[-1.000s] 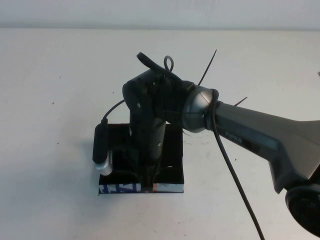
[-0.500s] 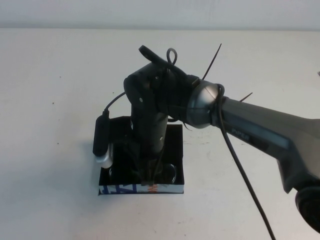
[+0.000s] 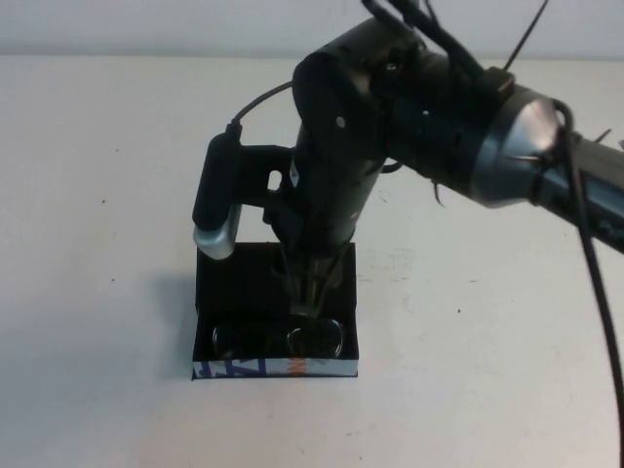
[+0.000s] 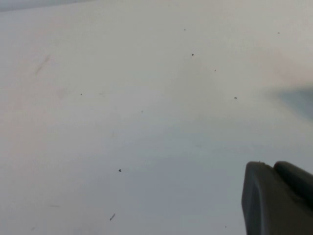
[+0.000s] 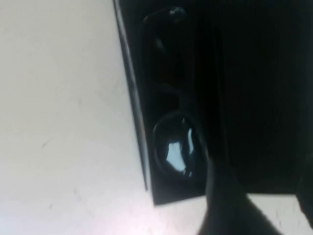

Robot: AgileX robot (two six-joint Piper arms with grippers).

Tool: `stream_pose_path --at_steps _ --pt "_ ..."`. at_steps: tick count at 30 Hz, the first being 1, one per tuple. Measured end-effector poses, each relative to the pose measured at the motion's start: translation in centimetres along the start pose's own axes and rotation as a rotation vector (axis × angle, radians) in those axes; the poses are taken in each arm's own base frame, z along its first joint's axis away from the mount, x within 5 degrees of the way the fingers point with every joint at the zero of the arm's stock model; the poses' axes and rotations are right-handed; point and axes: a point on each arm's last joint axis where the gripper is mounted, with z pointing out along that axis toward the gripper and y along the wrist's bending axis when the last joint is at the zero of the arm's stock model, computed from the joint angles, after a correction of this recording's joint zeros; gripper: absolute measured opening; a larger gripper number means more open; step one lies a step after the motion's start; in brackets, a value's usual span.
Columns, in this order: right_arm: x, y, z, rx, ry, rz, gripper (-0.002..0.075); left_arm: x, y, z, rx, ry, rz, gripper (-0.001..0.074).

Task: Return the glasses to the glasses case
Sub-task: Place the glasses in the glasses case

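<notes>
The black glasses case lies open on the white table, its blue, white and orange patterned edge toward me. The dark-rimmed glasses lie inside it along that front edge. My right gripper hangs just above the case, behind the glasses, open and empty. In the right wrist view the glasses lie in the case beside its wall, and the right gripper has its fingers spread with nothing between them. My left gripper shows only in the left wrist view, over bare table, fingers together.
The right arm's wrist camera and cable hang left of the arm above the case's back left corner. White table surrounds the case on all sides. A pale wall runs along the back.
My right gripper has lifted up and back from the case's front edge. The glasses, hidden under it before, now lie uncovered in the case.
</notes>
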Motion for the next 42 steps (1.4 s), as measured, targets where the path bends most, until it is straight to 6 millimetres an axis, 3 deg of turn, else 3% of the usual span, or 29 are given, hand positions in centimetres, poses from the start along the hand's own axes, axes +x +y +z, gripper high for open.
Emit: stream_pose_path --at_steps 2,6,10,31,42 --pt "0.8 0.7 -0.8 -0.004 0.007 0.006 0.0256 0.0 0.0 0.0 0.000 0.000 0.000 -0.0001" --pt "2.0 1.6 -2.3 -0.007 0.017 0.006 0.0072 0.0 0.0 0.0 0.000 0.000 0.000 -0.0001" --pt "2.0 1.6 -2.6 -0.003 0.012 0.008 0.0004 0.0 0.0 0.0 0.000 0.000 0.000 -0.0001" --pt "1.5 1.6 -2.5 -0.005 -0.053 0.052 -0.0011 -0.3 0.1 0.0 -0.006 -0.029 0.030 -0.0001" --pt "1.3 1.8 -2.6 -0.028 -0.073 0.090 -0.0011 -3.1 0.2 -0.6 0.039 -0.351 -0.358 -0.0001"
